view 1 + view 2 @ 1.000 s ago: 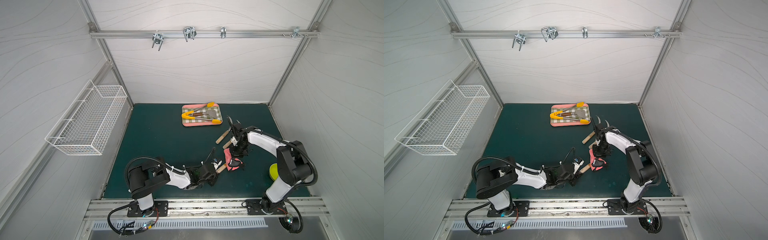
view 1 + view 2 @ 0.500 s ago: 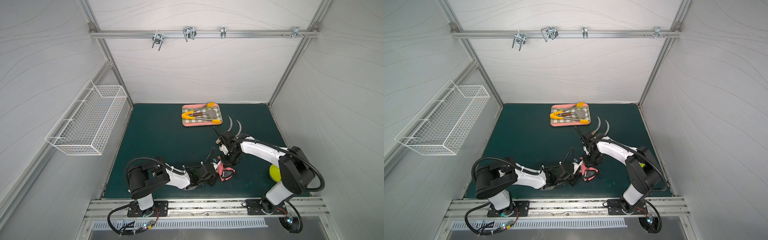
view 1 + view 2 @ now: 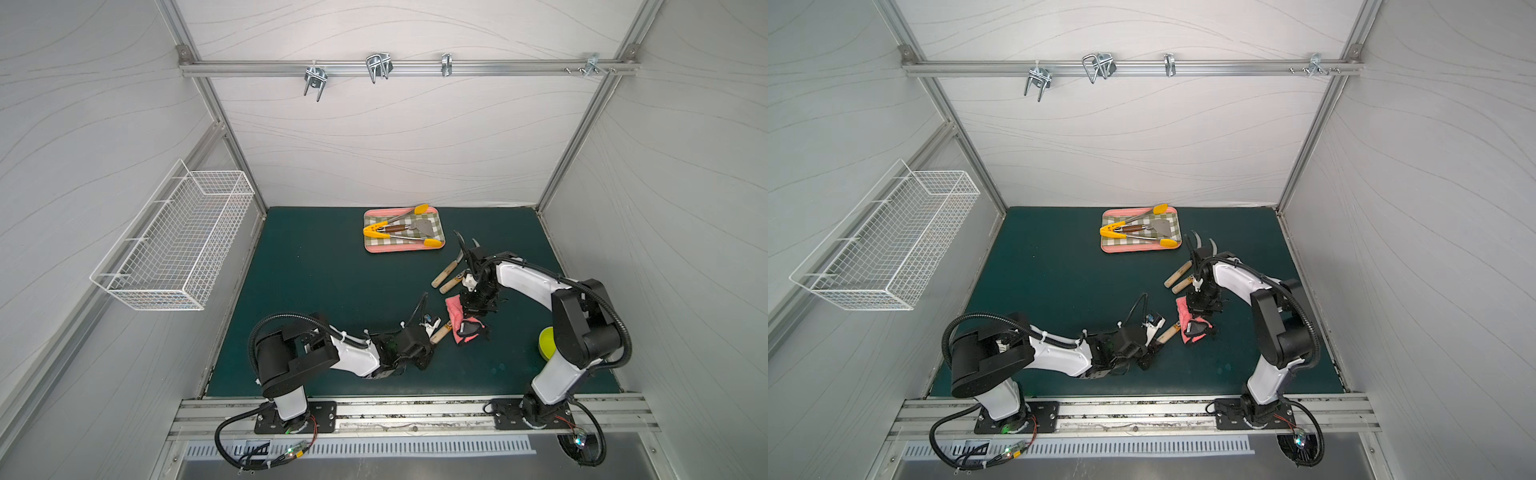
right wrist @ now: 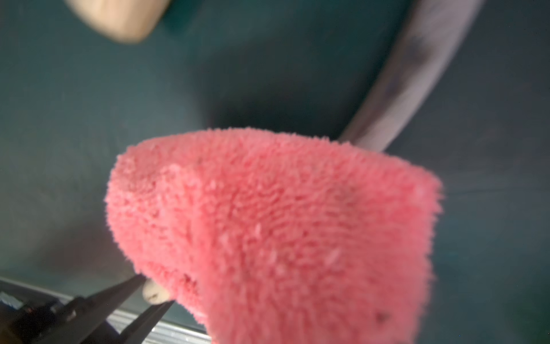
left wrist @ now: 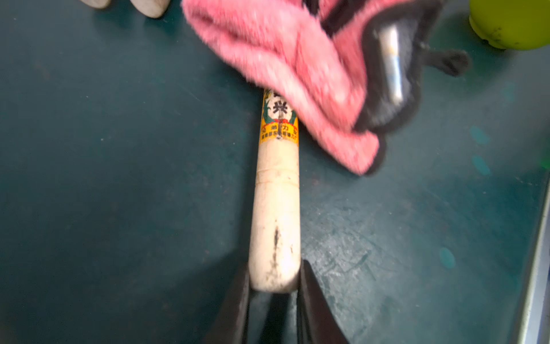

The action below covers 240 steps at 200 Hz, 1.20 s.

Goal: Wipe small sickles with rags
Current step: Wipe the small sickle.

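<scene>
- Right now my left tool [image 5: 275, 277] is clenched on the butt of one small sickle [image 5: 275, 202], which lies flat on the green surface [image 3: 324, 270], right of centre in both top views.
- Its long axis runs from that tool up and to the right, and its blade end sticks out past the pink rag [image 3: 459, 322].
- My right tool [image 3: 477, 308] sits closed over the rag's upper end. I judge it pinches the cloth, though its tips are hidden. That arm is nearer for wiping.
- Two more sickles [image 3: 449, 272] lie side by side just above the rag.
- The checked tray [image 3: 405, 249], upper centre, holds tongs [image 3: 376, 230] and a spatula [image 3: 422, 226]. I see nothing in the wire basket [image 3: 174, 249].
</scene>
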Available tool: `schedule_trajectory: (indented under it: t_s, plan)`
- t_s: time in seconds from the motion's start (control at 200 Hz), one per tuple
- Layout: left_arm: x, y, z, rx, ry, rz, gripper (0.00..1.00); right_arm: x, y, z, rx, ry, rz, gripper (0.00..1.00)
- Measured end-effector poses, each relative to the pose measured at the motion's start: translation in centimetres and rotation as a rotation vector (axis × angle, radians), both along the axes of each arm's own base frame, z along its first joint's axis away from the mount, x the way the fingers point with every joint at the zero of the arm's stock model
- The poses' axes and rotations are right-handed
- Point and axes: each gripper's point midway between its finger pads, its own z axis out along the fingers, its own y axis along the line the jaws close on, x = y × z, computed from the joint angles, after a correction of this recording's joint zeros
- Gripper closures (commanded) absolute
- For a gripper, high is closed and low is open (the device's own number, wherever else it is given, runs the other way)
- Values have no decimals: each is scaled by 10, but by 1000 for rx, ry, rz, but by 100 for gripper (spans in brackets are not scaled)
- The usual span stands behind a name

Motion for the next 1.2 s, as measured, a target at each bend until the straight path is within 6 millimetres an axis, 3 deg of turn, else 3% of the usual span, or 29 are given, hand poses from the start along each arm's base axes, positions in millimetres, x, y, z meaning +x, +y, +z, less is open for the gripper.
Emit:
schedule_trajectory:
  t_s: [0.16, 0.23, 0.345, 0.55, 0.86, 0.965, 1.071, 1.201]
  plan:
    - [-3, 4, 9, 9, 5, -9, 100, 16, -11, 8, 8, -43, -22, 95]
    - [-6, 4, 10, 25, 17, -25, 87, 17, -12, 16, 24, -64, -21, 95]
    - [-12, 2, 11, 53, 43, -67, 74, 20, -10, 47, 77, -151, -21, 94]
    - [-23, 2, 14, 103, 89, -131, 64, 12, -19, 106, 158, -304, -46, 92]
    - [-30, 7, 19, 182, 129, -166, 57, 5, -45, 143, 189, -387, -108, 91]
    - [-27, -3, 34, 187, 117, -188, 56, 4, -55, 147, 194, -394, -135, 91]
    - [-16, -26, 52, 181, 99, -218, 56, 3, -65, 150, 190, -406, -159, 91]
    - [-5, -51, 54, 202, 97, -258, 56, 2, -70, 154, 187, -421, -173, 90]
